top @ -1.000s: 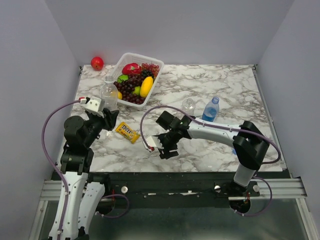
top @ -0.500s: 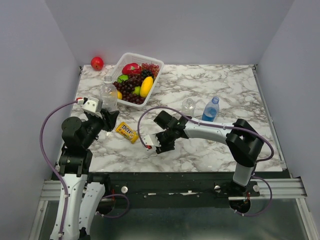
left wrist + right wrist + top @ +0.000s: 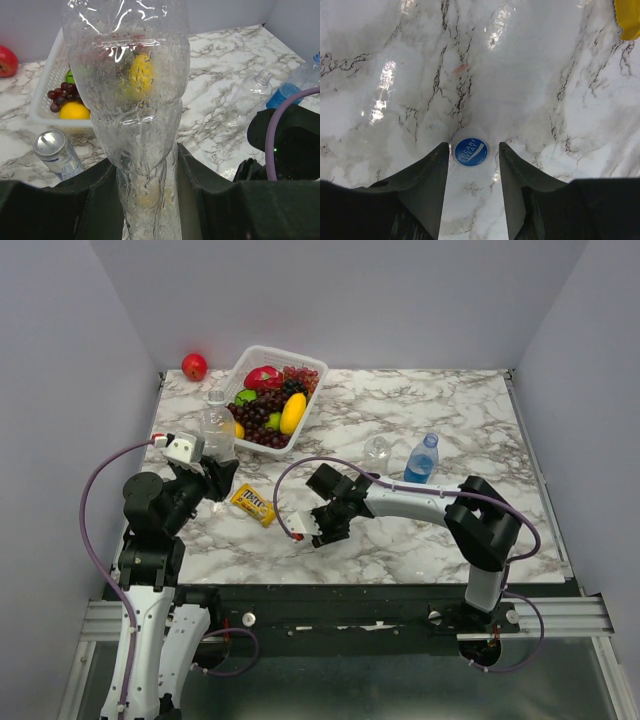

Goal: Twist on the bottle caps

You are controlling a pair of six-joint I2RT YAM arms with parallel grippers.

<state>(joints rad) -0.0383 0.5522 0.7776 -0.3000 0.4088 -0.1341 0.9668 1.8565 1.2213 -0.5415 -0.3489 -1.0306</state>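
My left gripper (image 3: 145, 159) is shut on a colourless bottle (image 3: 132, 85) low on its body and holds it upright at the table's left side (image 3: 217, 430); its top is out of the wrist view. My right gripper (image 3: 472, 149) is open, pointing down at the marble table, with a blue-and-white cap (image 3: 471, 152) lying flat between its fingertips. In the top view that gripper (image 3: 312, 530) is at the front centre. A second colourless bottle (image 3: 377, 452), with no cap, and a blue-tinted bottle (image 3: 422, 458) stand at the centre right.
A white basket (image 3: 252, 360) of fruit stands at the back left, with a red apple (image 3: 194, 366) beside it. A yellow candy packet (image 3: 254, 504) lies between the arms. A silver can (image 3: 56, 152) stands just left of my left gripper.
My right gripper has shifted a little back over the table. My left gripper has held the bottle still.
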